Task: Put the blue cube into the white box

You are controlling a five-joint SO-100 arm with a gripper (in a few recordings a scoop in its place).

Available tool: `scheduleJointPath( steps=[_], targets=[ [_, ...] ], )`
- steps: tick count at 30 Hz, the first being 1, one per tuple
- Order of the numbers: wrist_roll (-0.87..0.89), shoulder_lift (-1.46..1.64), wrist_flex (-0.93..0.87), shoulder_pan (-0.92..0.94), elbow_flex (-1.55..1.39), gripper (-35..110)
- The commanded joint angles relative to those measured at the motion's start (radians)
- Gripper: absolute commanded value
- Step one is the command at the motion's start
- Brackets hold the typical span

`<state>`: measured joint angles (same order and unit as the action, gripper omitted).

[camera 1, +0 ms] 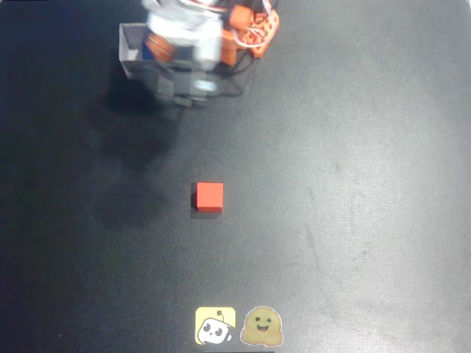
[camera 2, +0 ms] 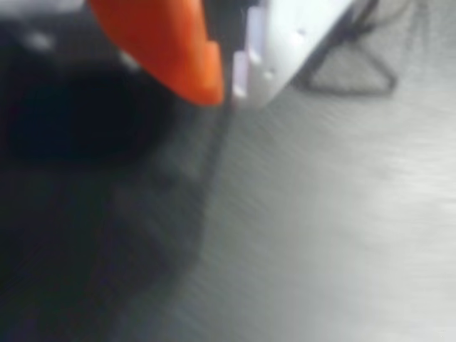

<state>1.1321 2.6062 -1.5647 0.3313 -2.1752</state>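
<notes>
The table has a dark, matte black top with faint scuffs, lit more brightly on the right side in the overhead view. Two cartoon stickers sit at its near edge, and soft shadows darken its left side.

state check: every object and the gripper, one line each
white box: upright at the top left of the overhead view, open top, partly covered by the arm.
blue cube: a blue patch shows inside the box; exact rest blurred.
red cube: flat on the table, alone, untouched.
gripper: fingers close together in the wrist view, nothing seen between them.
</notes>
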Motion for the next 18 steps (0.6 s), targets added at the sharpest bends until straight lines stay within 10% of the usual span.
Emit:
scheduleJointPath(
  steps=[1,18],
  targets=[
    [-0.031,0.020,0.029,-0.140,0.025,0],
    [-0.034,0.591,0.117,-0.337,-0.442,0]
  ],
)
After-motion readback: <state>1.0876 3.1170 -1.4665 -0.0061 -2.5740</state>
